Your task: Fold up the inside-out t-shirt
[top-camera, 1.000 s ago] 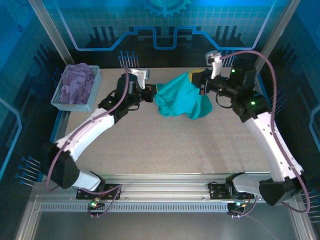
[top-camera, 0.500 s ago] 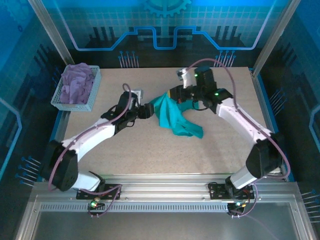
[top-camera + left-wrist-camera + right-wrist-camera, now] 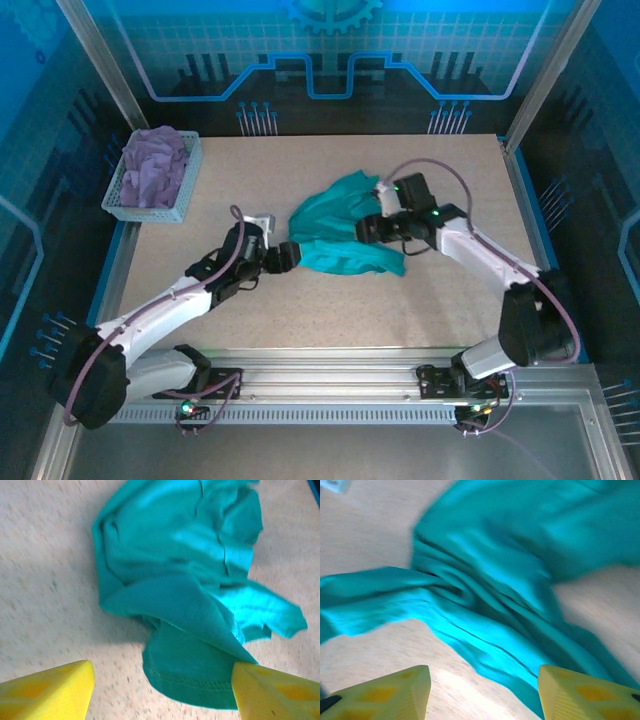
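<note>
T-shirt (image 3: 340, 228): a teal, crumpled heap on the table (image 3: 420, 300), about mid-depth and slightly right of centre, between the two grippers. It is bunched, not flat, and no fold is made yet.
Why it lies so: by my judgement the cloth needs spreading before any fold, and both grippers sit low at opposite sides where they could take an edge each.
Left gripper (image 3: 288, 256): at the heap's near-left edge. Its fingers (image 3: 50, 692) are spread wide and hold nothing; a hem lies loose on the table between them and passes below one finger.
Right gripper (image 3: 368, 230): above the heap's right side. Its fingers (image 3: 585, 690) are well apart with nothing clamped, and ridged cloth lies just ahead.
Left wrist view adds: the stitched hem and the overlapping layers, which the top view cannot resolve.
Right wrist view adds: long pleats running across the cloth, though blurred.
Top view adds: the whole heap with both arms, and a basket (image 3: 140, 213) of purple cloth (image 3: 155, 165) at far left, well apart.
</note>
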Available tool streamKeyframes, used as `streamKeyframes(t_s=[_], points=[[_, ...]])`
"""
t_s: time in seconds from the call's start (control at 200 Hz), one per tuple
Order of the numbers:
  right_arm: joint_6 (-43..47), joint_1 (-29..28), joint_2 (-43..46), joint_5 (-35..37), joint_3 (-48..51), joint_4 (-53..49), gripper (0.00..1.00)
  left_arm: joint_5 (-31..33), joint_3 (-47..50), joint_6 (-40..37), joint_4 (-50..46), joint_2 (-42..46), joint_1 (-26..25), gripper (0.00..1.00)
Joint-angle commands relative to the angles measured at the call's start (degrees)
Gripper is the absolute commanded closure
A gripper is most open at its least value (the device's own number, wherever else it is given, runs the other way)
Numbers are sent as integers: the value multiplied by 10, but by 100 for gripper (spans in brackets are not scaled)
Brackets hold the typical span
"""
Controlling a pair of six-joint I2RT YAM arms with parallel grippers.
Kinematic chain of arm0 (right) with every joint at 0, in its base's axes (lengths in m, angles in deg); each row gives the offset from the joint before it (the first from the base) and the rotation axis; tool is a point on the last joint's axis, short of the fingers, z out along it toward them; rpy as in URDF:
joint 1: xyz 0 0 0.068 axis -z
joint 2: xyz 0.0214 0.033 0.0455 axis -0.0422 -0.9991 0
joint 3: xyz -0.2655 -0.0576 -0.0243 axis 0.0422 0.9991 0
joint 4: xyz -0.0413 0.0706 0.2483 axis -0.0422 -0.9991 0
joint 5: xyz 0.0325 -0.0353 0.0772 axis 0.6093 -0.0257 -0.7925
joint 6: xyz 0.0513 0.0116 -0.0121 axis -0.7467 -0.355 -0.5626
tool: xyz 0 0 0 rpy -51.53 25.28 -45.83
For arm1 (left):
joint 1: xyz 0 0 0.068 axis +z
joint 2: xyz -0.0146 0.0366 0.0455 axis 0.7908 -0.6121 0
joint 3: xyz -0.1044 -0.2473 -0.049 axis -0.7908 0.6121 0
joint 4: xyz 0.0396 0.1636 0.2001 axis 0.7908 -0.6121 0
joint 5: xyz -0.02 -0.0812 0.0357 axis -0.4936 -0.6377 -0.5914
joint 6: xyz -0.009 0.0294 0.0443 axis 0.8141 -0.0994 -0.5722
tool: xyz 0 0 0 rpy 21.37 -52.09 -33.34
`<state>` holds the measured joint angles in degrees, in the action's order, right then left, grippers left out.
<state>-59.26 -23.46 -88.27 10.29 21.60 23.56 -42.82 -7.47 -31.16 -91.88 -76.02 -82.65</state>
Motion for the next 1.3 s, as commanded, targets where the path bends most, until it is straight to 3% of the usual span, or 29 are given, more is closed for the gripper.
streamKeyframes(t_s=[0.0,0.14,0.27,0.395,0.525,0.655,0.68,0.815,1.025,1.145,1.291], points=[[-11,30,20,75,62,-32,37,-25,15,24,24,-18,-19,26],[-24,32,1,84,82,-23,35,3,5,14,14,-72,-20,25],[-21,35,-24,111,83,-25,35,-18,-1,14,40,-114,-20,26],[-20,44,-46,98,82,-10,43,-54,-1,23,84,-141,-20,32],[-19,50,-57,67,78,3,76,-63,-19,24,104,-178,-20,64],[-8,60,-27,29,74,1,100,-72,-35,26,112,-192,-15,95],[-5,64,-14,20,72,0,100,-74,-38,27,109,-189,-13,100],[-13,77,106,-44,29,-7,100,-66,-66,18,62,-99,7,100],[-47,80,230,-57,-141,18,100,52,-199,-38,-19,90,15,100],[-39,81,220,-42,-247,7,100,103,-311,-87,-59,92,16,100],[-44,80,203,-56,-313,14,100,119,-449,-136,-134,36,16,100]])
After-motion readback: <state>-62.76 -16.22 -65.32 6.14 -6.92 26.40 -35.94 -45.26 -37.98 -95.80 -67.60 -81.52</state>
